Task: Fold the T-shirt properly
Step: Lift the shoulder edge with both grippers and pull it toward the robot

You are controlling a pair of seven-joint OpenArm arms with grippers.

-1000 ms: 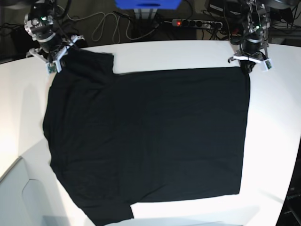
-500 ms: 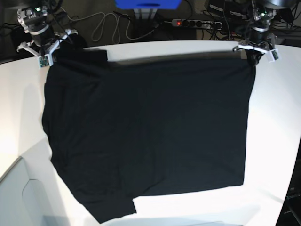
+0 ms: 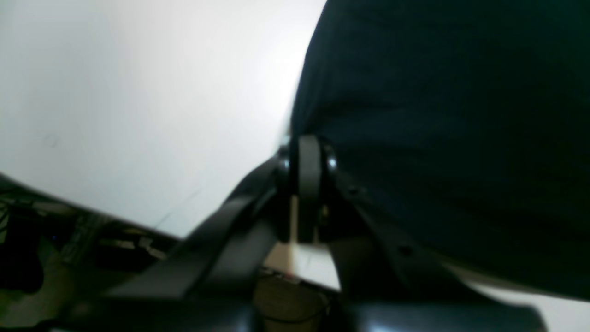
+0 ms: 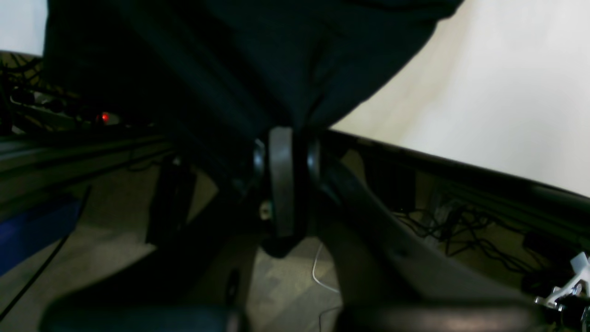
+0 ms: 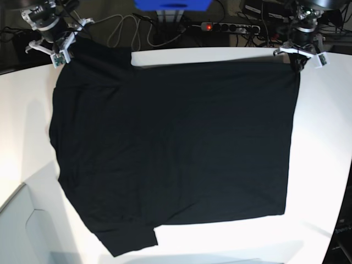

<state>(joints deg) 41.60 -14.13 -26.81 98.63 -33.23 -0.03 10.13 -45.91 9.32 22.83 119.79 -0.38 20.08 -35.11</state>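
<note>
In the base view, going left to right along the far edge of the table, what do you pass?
Right tool clamped on the T-shirt's sleeve corner → blue box behind the table → power strip with a red light → left tool clamped on the T-shirt's other far corner.

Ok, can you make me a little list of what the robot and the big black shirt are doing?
Shirt: large black cloth T-shirt, plain side up, spread out
Surface: white table
Left pincer: shut on the T-shirt's far corner
Right pincer: shut on the T-shirt's other far corner
Far edge: stretched straight between the pincers
Folded yet: no
</note>
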